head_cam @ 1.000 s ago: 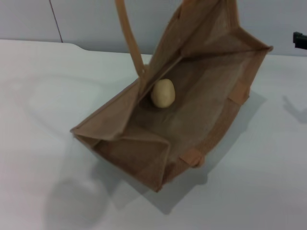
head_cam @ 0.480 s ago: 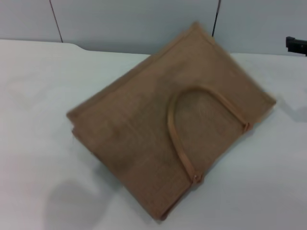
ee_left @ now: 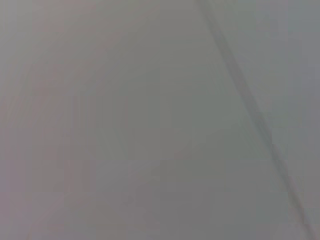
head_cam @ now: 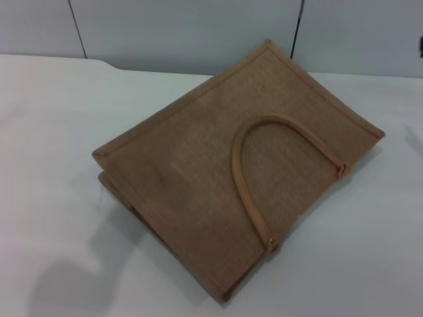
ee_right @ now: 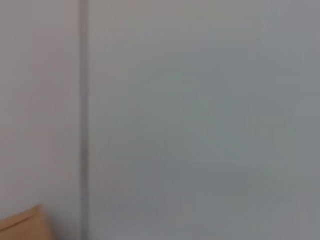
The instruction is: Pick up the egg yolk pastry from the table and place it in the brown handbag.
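Observation:
The brown handbag (head_cam: 218, 178) lies flat and closed on the white table (head_cam: 53, 132) in the middle of the head view. One strap handle (head_cam: 248, 191) lies arched across its upper side. A corner of the bag shows in the right wrist view (ee_right: 22, 227). The egg yolk pastry is hidden; it does not show in any view. Neither gripper shows in the head view. The left wrist view shows only a plain grey surface with a dark line.
A grey panelled wall (head_cam: 185, 33) with dark vertical seams stands behind the table's far edge. A soft shadow (head_cam: 73, 284) falls on the table at the near left.
One second ago the bag stood open with the pastry inside it. Its upper side has since fallen shut over the pastry, and the handle has dropped flat. The dark arm part at the right edge has almost left.

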Tool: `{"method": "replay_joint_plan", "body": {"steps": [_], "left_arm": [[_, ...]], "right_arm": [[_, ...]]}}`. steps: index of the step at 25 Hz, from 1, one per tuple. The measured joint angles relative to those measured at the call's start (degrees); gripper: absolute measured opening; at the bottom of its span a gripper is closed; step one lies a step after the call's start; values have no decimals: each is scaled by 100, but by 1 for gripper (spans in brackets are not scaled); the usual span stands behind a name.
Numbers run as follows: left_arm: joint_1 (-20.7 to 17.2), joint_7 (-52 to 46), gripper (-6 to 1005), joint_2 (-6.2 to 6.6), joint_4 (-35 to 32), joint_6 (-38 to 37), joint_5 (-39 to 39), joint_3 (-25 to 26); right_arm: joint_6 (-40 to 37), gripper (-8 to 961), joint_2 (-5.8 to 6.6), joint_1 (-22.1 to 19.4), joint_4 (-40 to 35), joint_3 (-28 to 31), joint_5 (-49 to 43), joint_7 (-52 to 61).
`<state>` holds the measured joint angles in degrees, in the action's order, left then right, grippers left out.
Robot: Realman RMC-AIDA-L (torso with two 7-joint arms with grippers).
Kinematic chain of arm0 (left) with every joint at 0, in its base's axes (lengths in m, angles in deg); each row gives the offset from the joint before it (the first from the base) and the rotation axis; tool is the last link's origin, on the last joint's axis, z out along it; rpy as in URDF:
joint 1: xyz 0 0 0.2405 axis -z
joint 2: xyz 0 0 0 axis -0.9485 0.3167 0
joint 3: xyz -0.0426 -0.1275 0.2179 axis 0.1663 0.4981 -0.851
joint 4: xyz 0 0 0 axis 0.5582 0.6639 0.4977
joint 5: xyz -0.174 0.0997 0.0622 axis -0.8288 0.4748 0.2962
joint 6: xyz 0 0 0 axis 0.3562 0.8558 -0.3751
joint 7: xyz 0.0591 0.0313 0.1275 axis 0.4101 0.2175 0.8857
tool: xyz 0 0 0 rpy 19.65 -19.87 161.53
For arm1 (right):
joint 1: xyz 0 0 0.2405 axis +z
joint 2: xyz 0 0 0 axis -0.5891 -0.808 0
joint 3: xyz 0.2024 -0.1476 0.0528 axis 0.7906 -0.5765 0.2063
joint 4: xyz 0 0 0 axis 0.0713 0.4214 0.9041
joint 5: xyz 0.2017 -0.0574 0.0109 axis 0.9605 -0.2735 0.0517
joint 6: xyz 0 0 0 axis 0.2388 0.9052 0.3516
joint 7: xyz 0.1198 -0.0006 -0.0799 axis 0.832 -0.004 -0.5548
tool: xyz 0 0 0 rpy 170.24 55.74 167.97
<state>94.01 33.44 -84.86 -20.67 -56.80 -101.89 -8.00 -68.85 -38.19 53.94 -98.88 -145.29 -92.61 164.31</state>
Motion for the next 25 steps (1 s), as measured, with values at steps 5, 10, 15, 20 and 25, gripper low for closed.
{"method": "replay_joint_plan", "body": {"steps": [5,10,15,20,25], "left_arm": [[-609,163,879,15,765,-2079,-280,-854],[-803,201,878,12,1703,-3830,-325,-1698],[-721,-454,877,34,2978,-5934,-315,-2574],[-353,-1418,875,38,4331,-6680,-284,-2883],[207,-2270,874,34,5808,-7197,-149,-3172]], "right_arm": [[1587,886,-16,-253,440,-579,199,6],[3616,886,-11,-433,1128,-1488,463,112],[4868,886,7,-317,1984,-2111,592,471],[5412,886,19,-83,2666,-2536,608,842],[5863,885,22,355,3629,-2855,613,1355]]}}
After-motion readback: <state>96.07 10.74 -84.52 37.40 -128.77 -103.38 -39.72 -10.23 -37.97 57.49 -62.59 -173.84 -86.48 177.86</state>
